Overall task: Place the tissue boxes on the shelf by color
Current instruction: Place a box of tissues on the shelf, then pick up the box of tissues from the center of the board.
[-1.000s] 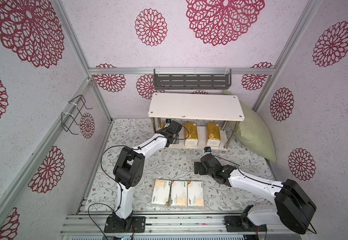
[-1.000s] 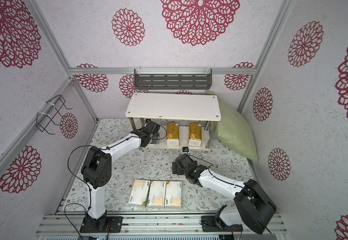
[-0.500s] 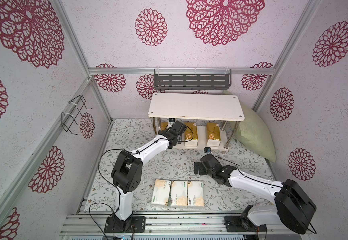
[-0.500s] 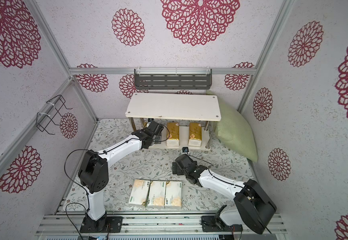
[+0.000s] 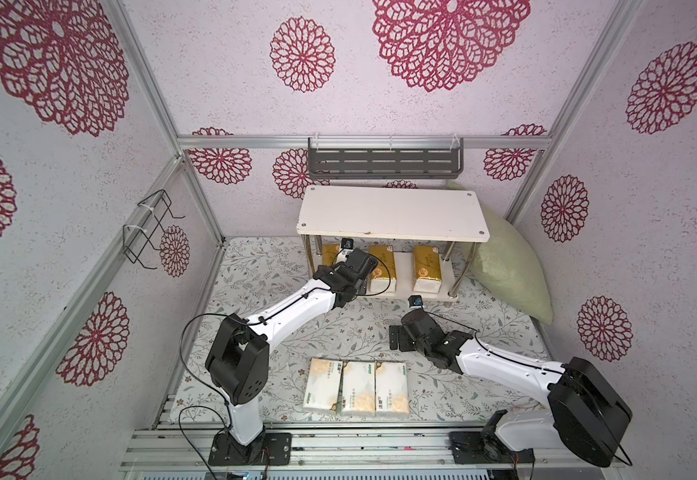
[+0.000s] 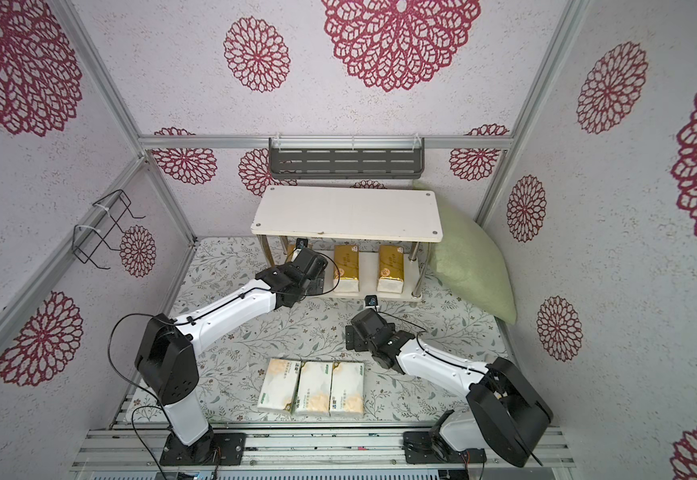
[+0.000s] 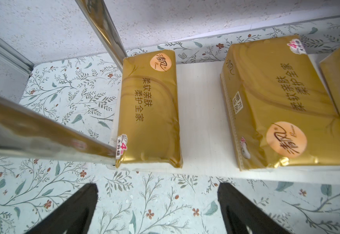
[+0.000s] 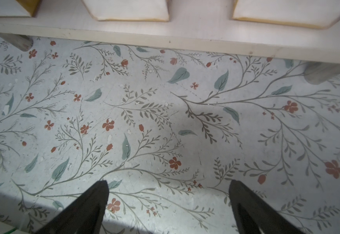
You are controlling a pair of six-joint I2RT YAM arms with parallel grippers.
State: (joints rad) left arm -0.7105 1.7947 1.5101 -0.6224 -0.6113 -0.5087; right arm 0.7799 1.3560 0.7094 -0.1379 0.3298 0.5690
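The shelf stands at the back, and its lower board carries three gold tissue boxes. My left wrist view shows the leftmost gold box against a chrome post, with the middle one beside it. Three white tissue boxes lie side by side on the floor near the front. My left gripper is open and empty, just in front of the lower board's left part. My right gripper hangs open and empty over the floor before the shelf.
A pale green pillow leans against the right wall beside the shelf. A dark grey slotted rack hangs on the back wall and a black wire holder on the left wall. A floral mat covers the floor.
My left gripper has risen a little in front of the lower board. The right arm has barely moved. Both grippers stay open.
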